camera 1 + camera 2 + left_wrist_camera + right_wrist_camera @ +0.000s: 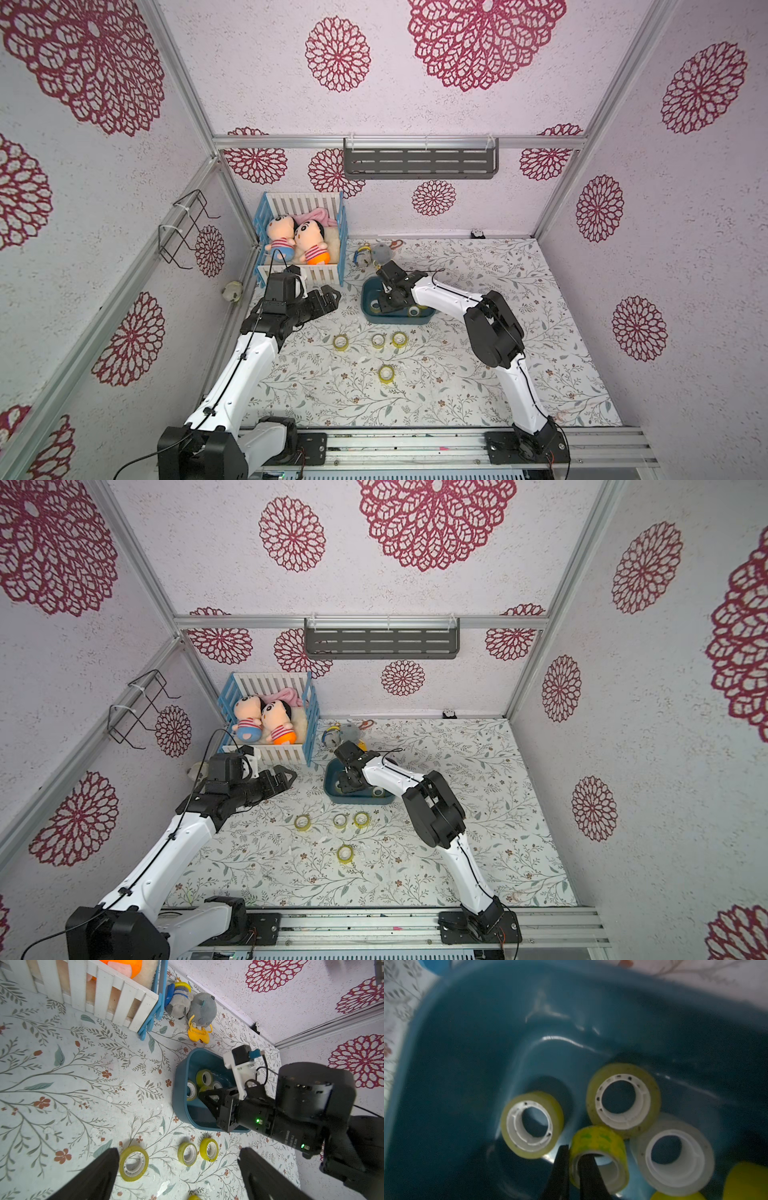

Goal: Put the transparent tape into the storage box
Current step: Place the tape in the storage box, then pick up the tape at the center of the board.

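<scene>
Four tape rolls (340, 342) left on counter (478, 374) in front of right end effector (574, 1155); it's in storage box (399, 321), clamped on another roll (600, 1142), few more beside it.

Tape rolls (340, 342) on bench (478, 374): four. Tape rolls in storage box (390, 320): at least five, frame edge unclear. Toy crib (299, 203): one. Dolls (279, 239) inside crib: two. Grey plush toys (179, 1004) beside crib: two.

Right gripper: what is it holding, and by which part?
The right gripper holds a yellow tape roll by its wall, pinched between hole and outside.
</scene>
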Robot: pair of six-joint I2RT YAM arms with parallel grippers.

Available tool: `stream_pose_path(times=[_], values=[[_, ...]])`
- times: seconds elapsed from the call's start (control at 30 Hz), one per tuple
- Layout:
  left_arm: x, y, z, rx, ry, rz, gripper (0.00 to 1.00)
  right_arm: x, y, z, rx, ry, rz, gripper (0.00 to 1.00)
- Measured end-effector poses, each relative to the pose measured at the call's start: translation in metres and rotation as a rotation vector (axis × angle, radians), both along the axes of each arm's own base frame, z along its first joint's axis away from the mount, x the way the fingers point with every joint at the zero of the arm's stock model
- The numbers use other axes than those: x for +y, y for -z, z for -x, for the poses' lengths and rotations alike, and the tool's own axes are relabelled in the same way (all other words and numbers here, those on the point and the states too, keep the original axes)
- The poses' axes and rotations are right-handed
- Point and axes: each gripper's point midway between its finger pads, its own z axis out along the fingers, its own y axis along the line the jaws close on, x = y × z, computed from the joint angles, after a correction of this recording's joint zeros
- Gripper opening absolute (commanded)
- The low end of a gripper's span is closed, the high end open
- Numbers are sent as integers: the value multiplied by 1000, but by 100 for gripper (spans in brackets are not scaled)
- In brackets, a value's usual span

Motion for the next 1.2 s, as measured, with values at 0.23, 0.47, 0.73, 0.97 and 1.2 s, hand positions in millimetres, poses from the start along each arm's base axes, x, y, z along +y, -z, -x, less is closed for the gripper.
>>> stream_pose_path(times=[0.23, 0.47, 0.73, 0.97, 1.2], values=[[-5, 8, -4, 27, 14, 28, 97, 3, -15, 3, -9, -17, -15, 57], [-6, 8, -3, 27, 18, 32, 97, 7, -24, 0, -23, -19, -33, 73], [-6, 8, -3, 28, 18, 31, 97, 7, -99, -6, -147, -9, -114, 71], [-6, 8, -3, 28, 18, 32, 97, -23, -206, 24, -359, -2, -269, 70], [-14, 11, -3, 35, 41, 31, 97, -73, -180, 83, -345, 41, -299, 66]])
